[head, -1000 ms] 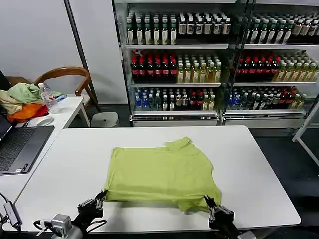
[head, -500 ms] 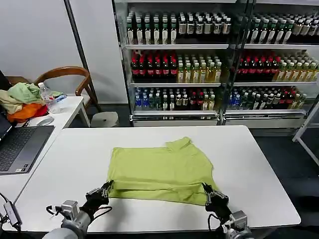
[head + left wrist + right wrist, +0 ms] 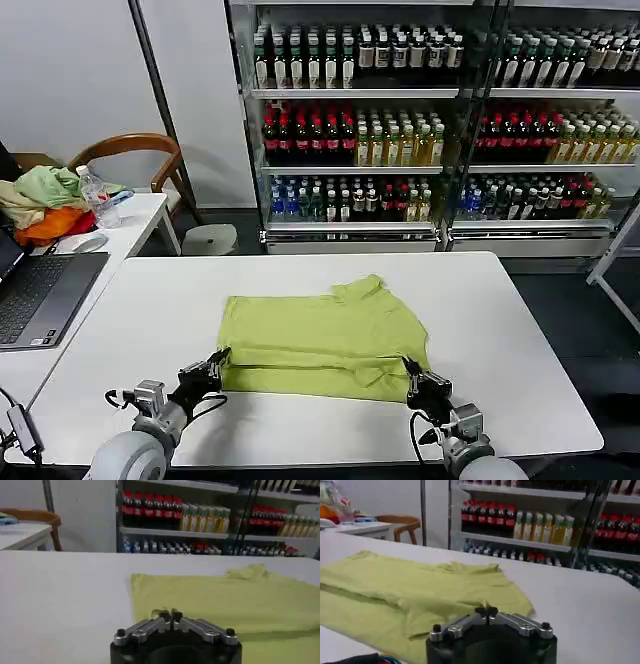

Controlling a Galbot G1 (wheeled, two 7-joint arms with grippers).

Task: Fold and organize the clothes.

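Observation:
The lime yellow-green T-shirt (image 3: 325, 335) lies on the white table (image 3: 500, 330), its near hem doubled back over the body. My left gripper (image 3: 213, 366) is shut on the hem's near left corner, and my right gripper (image 3: 411, 376) is shut on the near right corner. In the left wrist view the fingers of the left gripper (image 3: 170, 615) pinch a fold of the shirt (image 3: 225, 600). The right wrist view has the right gripper (image 3: 486, 612) closed on cloth, with the shirt (image 3: 410, 592) spread beyond it.
A side table at the left holds a laptop (image 3: 35, 295), a mouse, a water bottle (image 3: 95, 197) and a heap of other garments (image 3: 45, 200). A wooden chair (image 3: 135, 150) stands behind it. Shelves of drink bottles (image 3: 420, 130) fill the back.
Both grippers have moved away from me over the table, carrying the shirt's near hem down and back, so the shirt's visible area has shortened from the front.

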